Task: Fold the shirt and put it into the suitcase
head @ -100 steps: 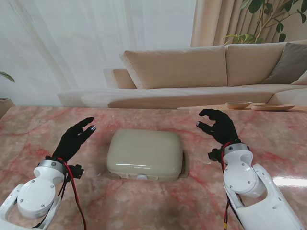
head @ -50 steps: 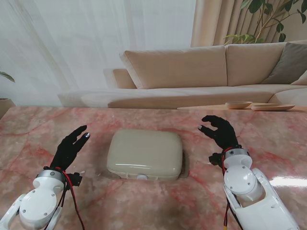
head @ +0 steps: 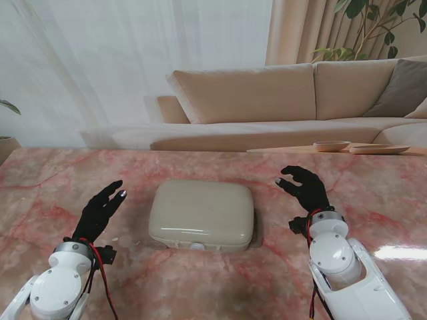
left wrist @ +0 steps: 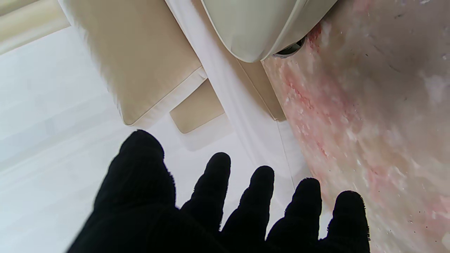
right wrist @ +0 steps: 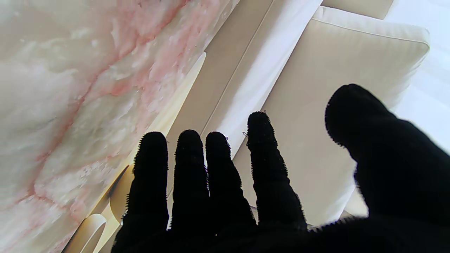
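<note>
**Suitcase shut, both hands empty, no shirt in sight**

The suitcase (head: 201, 215), a cream hard-shell case, lies flat and closed in the middle of the pink marble table (head: 220, 287), its latch edge turned toward me. The left wrist view shows one rounded corner of it (left wrist: 262, 26) sitting on the stone. The shirt cannot be found in any view; whether it is already inside the closed case cannot be told.

The left hand (head: 99, 211) hovers near the case's left side, apart from it, black-gloved fingers (left wrist: 212, 186) spread and nearly straight, holding nothing. The right hand (head: 305, 189) hovers farther off on the right, its four fingers (right wrist: 190, 168) close together and lightly curled, thumb set wide, also holding nothing.

Beyond the table stand a beige sofa (head: 267, 100) and white curtains (head: 133, 60); a shallow wooden dish (head: 331, 145) sits at the far right edge.

Judged from this, the packing is either finished or not yet begun, and the closed lid with nothing on the table leans toward finished. If work remains, the next move calls for one hand bracing the shell while the other works the latch and lifts the lid.
</note>
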Action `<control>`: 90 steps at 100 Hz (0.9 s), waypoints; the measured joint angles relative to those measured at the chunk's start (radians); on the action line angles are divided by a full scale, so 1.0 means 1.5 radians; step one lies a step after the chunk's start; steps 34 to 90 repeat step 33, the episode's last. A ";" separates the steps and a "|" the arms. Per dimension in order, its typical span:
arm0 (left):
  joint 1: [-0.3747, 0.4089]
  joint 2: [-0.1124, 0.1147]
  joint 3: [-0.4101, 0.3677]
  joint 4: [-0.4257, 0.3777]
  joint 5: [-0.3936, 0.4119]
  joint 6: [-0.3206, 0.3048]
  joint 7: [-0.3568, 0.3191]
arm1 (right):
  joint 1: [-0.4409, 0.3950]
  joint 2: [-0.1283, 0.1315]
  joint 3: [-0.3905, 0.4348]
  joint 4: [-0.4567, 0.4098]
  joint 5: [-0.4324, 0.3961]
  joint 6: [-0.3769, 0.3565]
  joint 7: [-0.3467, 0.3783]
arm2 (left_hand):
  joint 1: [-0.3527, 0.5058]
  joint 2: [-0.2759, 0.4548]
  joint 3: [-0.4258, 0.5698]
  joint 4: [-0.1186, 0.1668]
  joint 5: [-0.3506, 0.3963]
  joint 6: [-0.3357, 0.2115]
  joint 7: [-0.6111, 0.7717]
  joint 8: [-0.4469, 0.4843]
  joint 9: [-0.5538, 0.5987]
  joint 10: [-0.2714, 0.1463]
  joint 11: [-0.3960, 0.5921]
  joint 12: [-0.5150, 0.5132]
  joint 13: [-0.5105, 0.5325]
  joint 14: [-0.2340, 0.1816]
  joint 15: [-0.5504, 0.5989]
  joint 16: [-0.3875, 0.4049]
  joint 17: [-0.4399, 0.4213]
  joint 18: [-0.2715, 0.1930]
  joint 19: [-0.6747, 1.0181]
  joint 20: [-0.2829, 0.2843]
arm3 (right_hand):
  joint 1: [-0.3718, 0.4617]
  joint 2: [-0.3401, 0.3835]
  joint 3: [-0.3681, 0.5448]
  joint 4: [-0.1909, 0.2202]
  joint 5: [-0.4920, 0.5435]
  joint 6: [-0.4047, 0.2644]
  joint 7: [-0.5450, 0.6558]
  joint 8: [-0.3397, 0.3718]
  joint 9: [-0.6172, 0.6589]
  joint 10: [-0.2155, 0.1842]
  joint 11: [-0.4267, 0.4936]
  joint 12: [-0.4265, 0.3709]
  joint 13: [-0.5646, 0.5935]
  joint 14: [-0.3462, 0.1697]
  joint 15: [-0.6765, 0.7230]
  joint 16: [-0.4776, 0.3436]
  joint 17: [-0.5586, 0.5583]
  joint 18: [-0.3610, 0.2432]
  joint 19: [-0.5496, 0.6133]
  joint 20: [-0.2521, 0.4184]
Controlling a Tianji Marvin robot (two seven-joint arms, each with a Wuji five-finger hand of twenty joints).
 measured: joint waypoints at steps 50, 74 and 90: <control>-0.002 0.000 0.004 0.003 -0.005 0.002 -0.004 | -0.003 -0.001 -0.001 -0.004 0.012 0.009 0.002 | 0.000 0.000 0.000 0.000 0.000 0.000 0.000 0.000 0.000 0.000 0.000 0.000 0.000 0.000 0.000 0.000 0.001 0.000 -0.001 0.015 | 0.000 0.004 -0.002 0.000 0.000 0.000 -0.007 0.000 -0.001 0.001 0.000 -0.001 0.000 0.000 0.000 0.000 0.000 0.000 -0.007 0.000; -0.002 0.000 0.004 0.003 -0.005 0.002 -0.004 | -0.003 -0.001 -0.001 -0.004 0.012 0.009 0.002 | 0.000 0.000 0.000 0.000 0.000 0.000 0.000 0.000 0.000 0.000 0.000 0.000 0.000 0.000 0.000 0.000 0.001 0.000 -0.001 0.015 | 0.000 0.004 -0.002 0.000 0.000 0.000 -0.007 0.000 -0.001 0.001 0.000 -0.001 0.000 0.000 0.000 0.000 0.000 0.000 -0.007 0.000; -0.002 0.000 0.004 0.003 -0.005 0.002 -0.004 | -0.003 -0.001 -0.001 -0.004 0.012 0.009 0.002 | 0.000 0.000 0.000 0.000 0.000 0.000 0.000 0.000 0.000 0.000 0.000 0.000 0.000 0.000 0.000 0.000 0.001 0.000 -0.001 0.015 | 0.000 0.004 -0.002 0.000 0.000 0.000 -0.007 0.000 -0.001 0.001 0.000 -0.001 0.000 0.000 0.000 0.000 0.000 0.000 -0.007 0.000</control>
